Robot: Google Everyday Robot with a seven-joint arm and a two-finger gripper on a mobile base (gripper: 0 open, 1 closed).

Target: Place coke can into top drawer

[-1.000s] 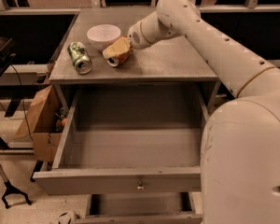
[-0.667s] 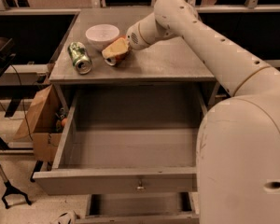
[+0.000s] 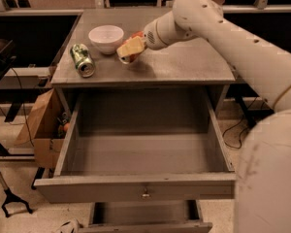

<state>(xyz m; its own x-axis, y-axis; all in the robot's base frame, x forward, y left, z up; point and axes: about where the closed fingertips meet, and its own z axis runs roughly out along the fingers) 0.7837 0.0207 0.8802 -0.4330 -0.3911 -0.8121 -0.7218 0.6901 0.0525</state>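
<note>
The coke can (image 3: pixel 131 58) is red and mostly hidden behind my gripper (image 3: pixel 129 48) on the grey cabinet top (image 3: pixel 184 64), just right of a white bowl. The gripper reaches in from the right and is shut on the can, low over the surface. The top drawer (image 3: pixel 136 190) is pulled wide open below the cabinet top. Its inside is bare grey metal, and its front panel has a small knob.
A white bowl (image 3: pixel 105 37) and a green can (image 3: pixel 82 59) lying on its side sit at the left of the cabinet top. A lower drawer (image 3: pixel 145 224) is slightly open. A cardboard box (image 3: pixel 41 130) stands at the left. My arm (image 3: pixel 262 62) crosses the right side.
The gripper with the can has shifted slightly to the right, away from the bowl. The drawer, bowl and green can have not moved.
</note>
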